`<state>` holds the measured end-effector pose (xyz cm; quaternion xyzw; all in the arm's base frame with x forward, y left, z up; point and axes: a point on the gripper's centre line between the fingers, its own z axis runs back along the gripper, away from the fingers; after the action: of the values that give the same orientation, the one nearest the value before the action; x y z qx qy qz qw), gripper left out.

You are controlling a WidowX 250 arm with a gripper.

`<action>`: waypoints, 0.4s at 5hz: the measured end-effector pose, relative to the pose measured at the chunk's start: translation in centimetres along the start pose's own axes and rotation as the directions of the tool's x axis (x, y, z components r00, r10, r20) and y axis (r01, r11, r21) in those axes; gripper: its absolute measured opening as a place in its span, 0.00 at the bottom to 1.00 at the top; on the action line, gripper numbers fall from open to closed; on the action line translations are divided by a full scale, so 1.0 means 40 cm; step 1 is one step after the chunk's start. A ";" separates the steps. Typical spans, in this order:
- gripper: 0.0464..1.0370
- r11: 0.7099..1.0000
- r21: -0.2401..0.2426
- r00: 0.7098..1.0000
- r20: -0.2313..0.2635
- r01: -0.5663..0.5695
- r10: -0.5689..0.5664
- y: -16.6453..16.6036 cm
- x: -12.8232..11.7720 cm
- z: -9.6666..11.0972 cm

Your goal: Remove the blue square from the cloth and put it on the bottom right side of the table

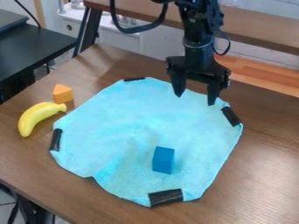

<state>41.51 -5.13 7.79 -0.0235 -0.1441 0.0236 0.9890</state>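
The solid blue rectangular block (pixel 163 160) rests on the light-blue fabric cloth (pixel 146 127), in its lower part, toward the edge nearest the camera. The black two-finger gripper (pixel 196 97) hangs over the cloth's far right part, its jaws spread apart with nothing between them, and the block lies well apart from them, on the camera's side.

"Which things are cut off?"
"The arm (pixel 196 33) — by the top edge. Also the table (pixel 260 175), at left, right and bottom."
"And hidden?"
"Some cloth (pixel 125 122), under the black tape (pixel 166 197). The small objects (pixel 125 20) behind — too blurred to name."
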 end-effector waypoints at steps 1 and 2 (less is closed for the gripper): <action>0.96 1.000 0.005 0.999 -0.038 -0.001 0.001 0.003 -0.020 -0.033; 0.96 1.000 -0.001 0.997 -0.078 0.008 -0.008 0.010 -0.090 -0.046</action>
<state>38.59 -4.99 4.99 -0.0242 -0.1057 0.0185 0.9939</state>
